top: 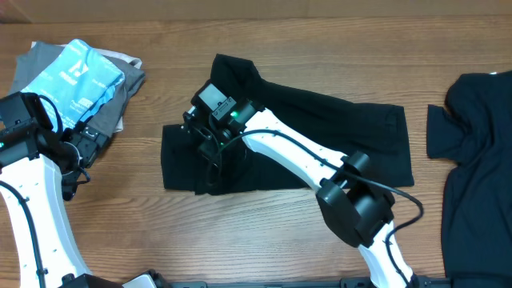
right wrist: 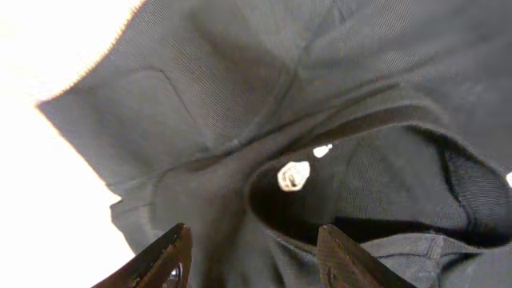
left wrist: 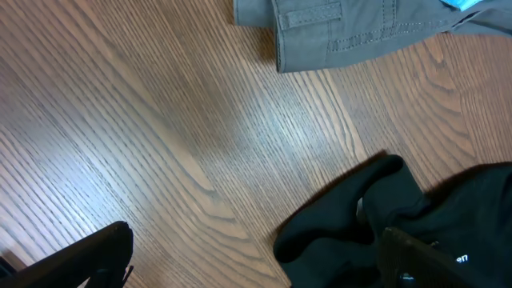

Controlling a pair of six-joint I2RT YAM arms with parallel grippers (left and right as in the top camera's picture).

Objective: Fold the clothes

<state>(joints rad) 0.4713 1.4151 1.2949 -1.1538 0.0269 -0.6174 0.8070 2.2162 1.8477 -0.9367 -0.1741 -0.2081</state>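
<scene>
Starting on the left, the left gripper (left wrist: 254, 234) has its fingers (left wrist: 96, 254) spread as wide as they go. Bare wooden table (left wrist: 144, 120) and a bit of the black shirt show between them. It holds nothing. From above, this gripper sits at 9 o'clock on the table, just beside a grey pile of clothes (top: 132, 80) at 10 o'clock. A light blue packet (top: 72, 76) lies on top of that pile. The left wrist view shows only the pile's grey edge at 12 o'clock, and the packet is nearly all cut off there.

The black T-shirt (top: 336, 128) lies in the middle of the table, partly folded over. The left wrist view sees one corner of it at 4 o'clock, with a bit of white lettering (left wrist: 462, 258) too small to read. The view from above does not show that lettering.

The right gripper (right wrist: 252, 240) hangs over the shirt's left part. Its fingers (right wrist: 170, 258) are apart, with no cloth pinched between them. Black cloth and the neck hole (right wrist: 352, 192) lie under them. I cannot tell if the tips touch the cloth. From above, these black fingers are hard to pick out against the black shirt.

A second black T-shirt (top: 480, 152) lies at 3 o'clock, cut off by the picture's edge.
</scene>
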